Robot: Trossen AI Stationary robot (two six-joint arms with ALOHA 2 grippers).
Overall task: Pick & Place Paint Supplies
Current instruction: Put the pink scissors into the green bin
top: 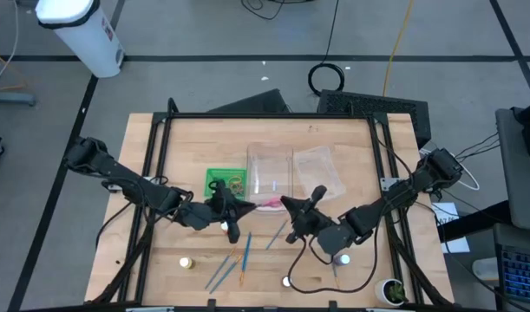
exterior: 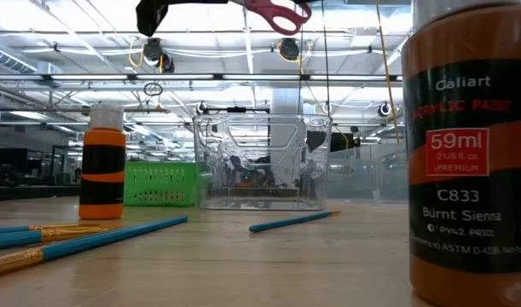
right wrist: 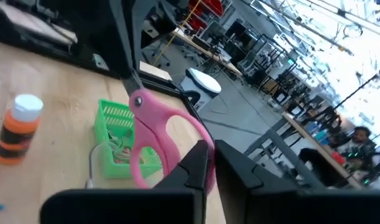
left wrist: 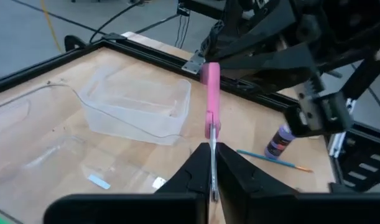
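Pink-handled scissors [top: 269, 204] hang in the air between both grippers, above the table's middle; the low view shows them [exterior: 277, 13] high over the clear tub. My left gripper [top: 245, 208] is shut on their blade end. My right gripper [top: 288, 205] is shut on the handle end. Blue and orange brushes [top: 237, 260] lie flat on the near part of the table. Small paint bottles stand near them: one on the left [top: 188, 262], one under the right arm [top: 343, 257], one near the edge [top: 288, 280]. My left gripper pinches the scissors' metal blades [left wrist: 213, 168] between its two fingers, roughly level, coming from the table's left, fingers along the blades. The pink handles [left wrist: 209, 81] stick out past the fingertips toward the other gripper, clear of the table. My right gripper is shut on the rim of a pink handle loop [right wrist: 197, 144], coming from the table's right. The left finger [right wrist: 199, 165] covers the exact spot. The loop [right wrist: 149, 146] stands out beyond the fingertips, in the air.
A clear plastic tub [top: 269, 169] sits just beyond the grippers, with a green basket [top: 225, 182] to its left and a clear box [top: 321, 169] to its right. A black frame [top: 156, 156] borders the table. An orange paint bottle [exterior: 469, 145] stands close to the low camera.
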